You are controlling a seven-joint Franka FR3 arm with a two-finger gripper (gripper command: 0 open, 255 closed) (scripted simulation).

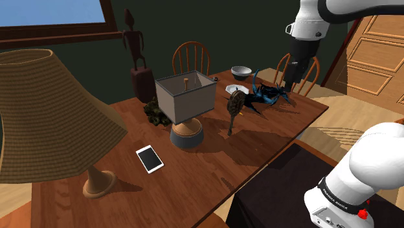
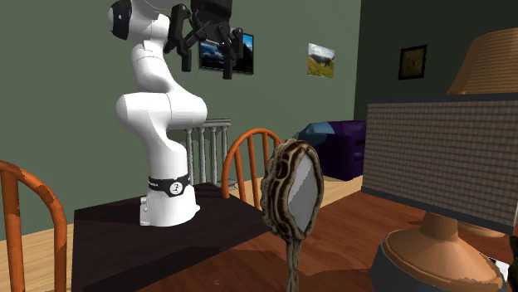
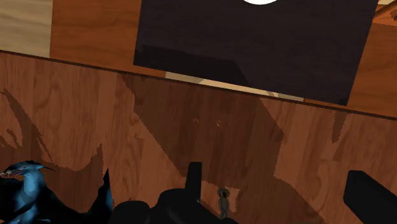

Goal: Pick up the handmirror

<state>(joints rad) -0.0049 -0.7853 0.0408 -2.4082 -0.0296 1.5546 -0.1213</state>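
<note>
High over the table [image 1: 265, 133] edge, fingers [image 3: 193, 179] spread wide, empty, handmirror [image 1: 236, 102] well apart.

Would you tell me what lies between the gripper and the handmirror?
In the shoulder view, a dark blue figurine lies between the gripper and the handmirror.

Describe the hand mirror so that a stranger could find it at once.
Start at the long wooden table and find the lamp with the boxy grey shade. Just to the shoulder view's right of it is the hand mirror, between the lamp and a blue-black crab-like figure. It alone has an oval head in a mottled brown frame on a slim handle.
</note>
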